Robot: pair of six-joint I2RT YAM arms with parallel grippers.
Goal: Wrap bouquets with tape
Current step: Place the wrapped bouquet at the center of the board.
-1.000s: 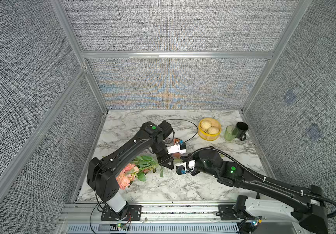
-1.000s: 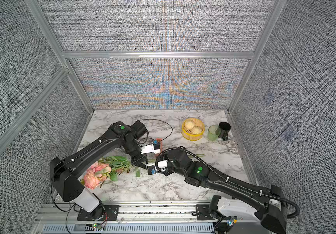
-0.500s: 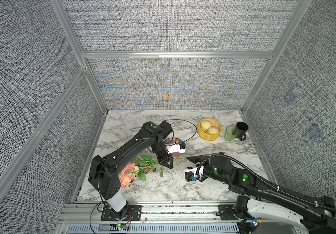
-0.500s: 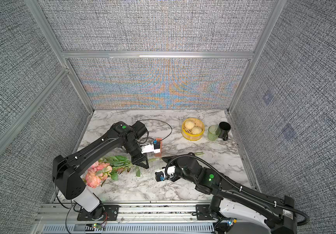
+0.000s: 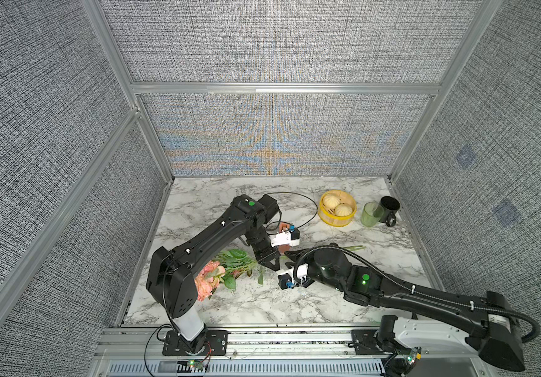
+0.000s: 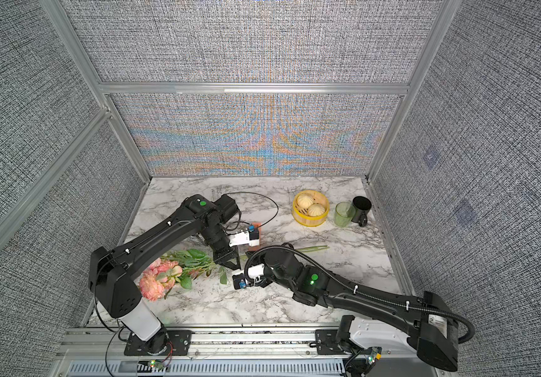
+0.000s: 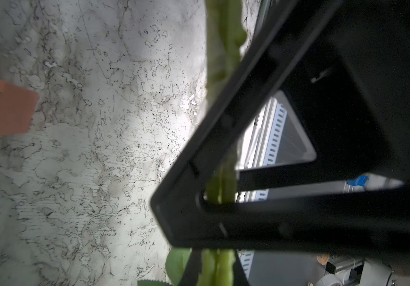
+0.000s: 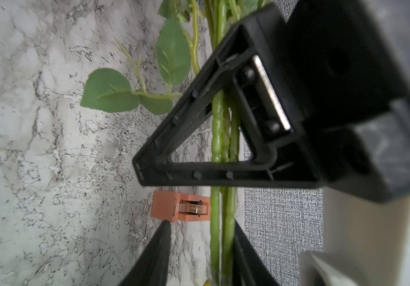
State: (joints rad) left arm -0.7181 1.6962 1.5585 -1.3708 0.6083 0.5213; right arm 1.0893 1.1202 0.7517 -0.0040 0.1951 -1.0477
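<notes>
Bench (image 5: 230, 310), front to back.

Bouquet (image 5: 238, 256): held up off the bench by the left jaws. Blooms (image 5: 208, 279) nearest, by the left arm's base. Stems (image 5: 354, 248) run across toward the right side.

Right jaws: parted, one on either side of the stems in the right wrist view. A gap shows on one side; the other may be touching, but it is too blurred to say.

Left jaws: clenched on the stems just beside, toward the leaves.

Tape dispenser (image 8: 167, 205): on the bench just behind the stems, roll showing in its open side, nothing holding it.

Handling, judged:
- Stems are thin, light, springy ribbed plastic, and will likely roll over each other and splay unless pinched together.
- Grip the bare run clear of the leaves, never the soft blooms.
- The dispenser is light and rigid and should skate on polished marble. Take it across the flat long sides, away from the slotted end.

Far back: bamboo steamer (image 5: 323, 215) with two buns, green tumbler (image 5: 371, 213) and black mug (image 5: 388, 209), well apart from the work.
</notes>
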